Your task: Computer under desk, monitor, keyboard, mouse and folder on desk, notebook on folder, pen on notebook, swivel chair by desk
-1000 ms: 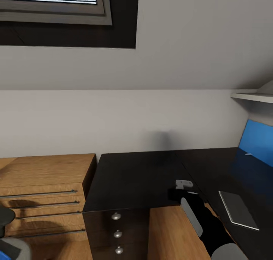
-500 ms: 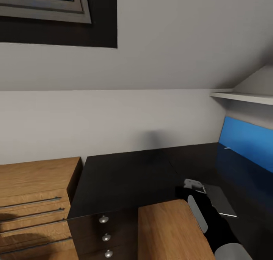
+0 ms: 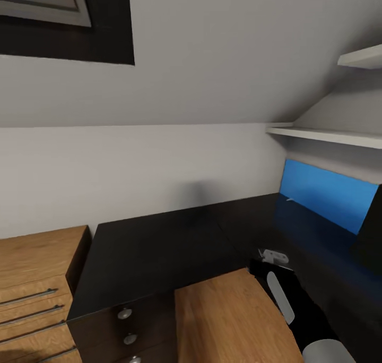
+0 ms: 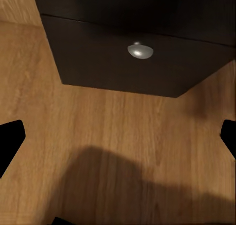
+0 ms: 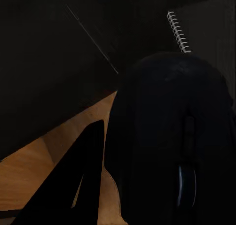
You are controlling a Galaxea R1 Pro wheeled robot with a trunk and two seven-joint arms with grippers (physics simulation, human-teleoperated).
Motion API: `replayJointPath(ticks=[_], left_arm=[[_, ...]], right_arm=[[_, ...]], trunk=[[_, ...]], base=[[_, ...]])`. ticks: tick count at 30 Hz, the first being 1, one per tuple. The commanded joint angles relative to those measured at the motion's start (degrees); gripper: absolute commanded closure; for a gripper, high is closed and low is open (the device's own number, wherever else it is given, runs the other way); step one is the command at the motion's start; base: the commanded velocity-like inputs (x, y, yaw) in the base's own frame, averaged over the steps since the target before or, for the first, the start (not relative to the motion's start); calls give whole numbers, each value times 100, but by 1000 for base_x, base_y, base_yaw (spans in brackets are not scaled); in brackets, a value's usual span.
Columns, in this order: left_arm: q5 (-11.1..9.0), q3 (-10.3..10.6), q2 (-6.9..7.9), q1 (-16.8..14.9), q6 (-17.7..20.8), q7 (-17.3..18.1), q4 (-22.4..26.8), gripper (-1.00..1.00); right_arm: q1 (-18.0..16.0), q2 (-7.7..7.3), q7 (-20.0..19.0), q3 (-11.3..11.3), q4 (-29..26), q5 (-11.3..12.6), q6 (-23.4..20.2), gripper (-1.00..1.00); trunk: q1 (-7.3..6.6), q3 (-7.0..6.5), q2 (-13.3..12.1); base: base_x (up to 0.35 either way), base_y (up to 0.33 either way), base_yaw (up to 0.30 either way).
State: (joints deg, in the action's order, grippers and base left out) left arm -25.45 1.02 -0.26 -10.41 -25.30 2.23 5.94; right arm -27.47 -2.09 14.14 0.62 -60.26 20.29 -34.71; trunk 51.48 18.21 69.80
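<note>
Right jaws (image 5: 169, 151): closed on a black mouse (image 5: 167, 136), above the worktop (image 3: 159, 246) edge, spiral notebook (image 5: 206, 28) beyond. Left jaws (image 4: 118, 146): spread apart, holding nothing, above wood floor (image 4: 118, 136) facing a silver drawer knob (image 4: 140, 50). Blue panel (image 3: 323, 193) behind worktop.

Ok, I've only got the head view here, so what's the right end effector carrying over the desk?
Observer: The right wrist view has a dark rounded shape with a wheel slot, probably the mouse, close against the fingers. I can't tell if it's gripped.
Operator: Anything beyond it?
Observer: A spiral binding, likely the notebook's, lying on the desk.
Operator: And the left end effector?
Observer: It's open and empty, over wooden floor, facing a drawer knob.
</note>
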Motion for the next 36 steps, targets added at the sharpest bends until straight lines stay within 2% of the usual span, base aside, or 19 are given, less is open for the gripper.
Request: replayJointPath(ticks=[1,26,36], left_arm=[[-48,13,0,-4,-18,23,-5,-100],[-56,13,13,-5,-18,23,-5,-100],[-57,4,17,-5,-19,23,-5,-100]], right_arm=[[-4,-2,36,4,-6,67,-10,100],[-4,-2,34,-80,70,54,44,100],[-4,-2,78,-85,220,54,14,100]], trunk=[[0,10,4],[0,80,4],[0,140,4]], base=[[0,0,-264],[0,0,-263],[0,0,-167]])
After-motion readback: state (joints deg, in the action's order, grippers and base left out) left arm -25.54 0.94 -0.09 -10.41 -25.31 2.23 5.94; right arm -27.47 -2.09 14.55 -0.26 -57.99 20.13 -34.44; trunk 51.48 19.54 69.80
